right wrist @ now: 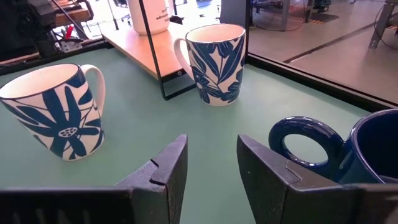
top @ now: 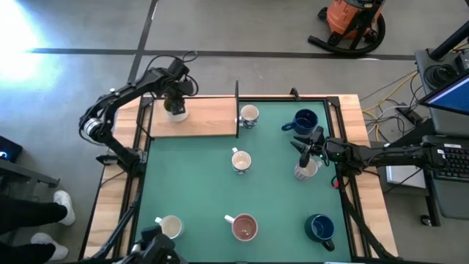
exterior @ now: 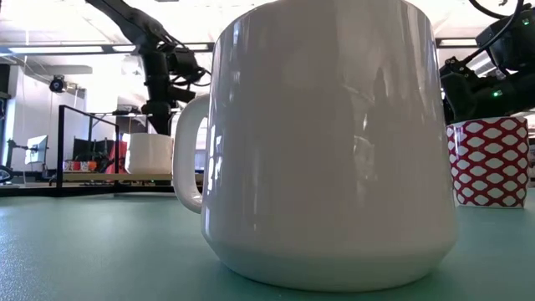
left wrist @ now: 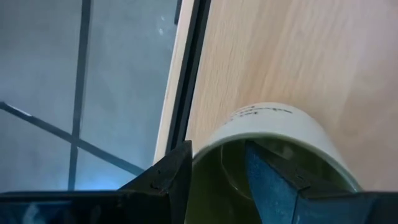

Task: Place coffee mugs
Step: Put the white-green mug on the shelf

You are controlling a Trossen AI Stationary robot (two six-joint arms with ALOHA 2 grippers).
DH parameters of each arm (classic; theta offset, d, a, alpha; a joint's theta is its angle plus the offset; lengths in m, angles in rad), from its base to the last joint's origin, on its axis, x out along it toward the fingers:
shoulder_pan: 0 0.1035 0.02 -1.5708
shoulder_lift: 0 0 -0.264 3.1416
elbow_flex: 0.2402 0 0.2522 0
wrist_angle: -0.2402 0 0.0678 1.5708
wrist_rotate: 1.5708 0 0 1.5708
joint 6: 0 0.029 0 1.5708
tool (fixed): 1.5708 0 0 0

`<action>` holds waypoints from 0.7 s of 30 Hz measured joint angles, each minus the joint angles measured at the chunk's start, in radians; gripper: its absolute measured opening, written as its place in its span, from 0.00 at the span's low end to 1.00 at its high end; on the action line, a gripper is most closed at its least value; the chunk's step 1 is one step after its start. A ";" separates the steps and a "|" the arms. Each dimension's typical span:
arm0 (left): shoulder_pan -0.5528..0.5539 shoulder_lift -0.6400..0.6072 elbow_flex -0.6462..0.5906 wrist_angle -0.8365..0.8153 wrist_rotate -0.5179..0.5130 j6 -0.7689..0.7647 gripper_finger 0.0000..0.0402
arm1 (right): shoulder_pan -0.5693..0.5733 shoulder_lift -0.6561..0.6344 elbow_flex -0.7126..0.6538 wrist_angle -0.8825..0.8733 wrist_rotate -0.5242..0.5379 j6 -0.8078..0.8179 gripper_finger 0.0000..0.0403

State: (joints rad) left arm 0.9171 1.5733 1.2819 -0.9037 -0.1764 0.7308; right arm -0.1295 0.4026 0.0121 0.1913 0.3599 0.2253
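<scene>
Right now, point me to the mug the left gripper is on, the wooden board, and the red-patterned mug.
Olive-lined mug [left wrist: 273,134], left wrist view, outer wall under the rim.
Wooden board [top: 209,117], high view, bare top surface.
Red-patterned mug [exterior: 489,163], low view, side wall.

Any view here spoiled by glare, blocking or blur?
Low view: a white mug right at the lens fills the picture, carries window reflections and hides most of the table. High view: bright glare on the floor at top left. Left wrist view: the olive-lined mug is very close and soft.
</scene>
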 joint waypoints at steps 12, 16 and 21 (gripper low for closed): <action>0.010 0.027 0.000 -0.057 -0.021 -0.121 0.21 | 0.000 0.000 0.000 0.000 0.000 0.001 0.32; 0.023 0.027 0.000 -0.064 -0.023 -0.196 0.12 | 0.000 0.000 0.000 0.000 0.000 0.001 0.32; 0.049 0.024 0.001 -0.059 -0.009 -0.335 0.03 | 0.000 0.000 0.000 0.000 0.000 0.001 0.32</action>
State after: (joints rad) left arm 0.9659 1.5973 1.2827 -0.9630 -0.1858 0.3960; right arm -0.1295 0.4026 0.0121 0.1913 0.3599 0.2267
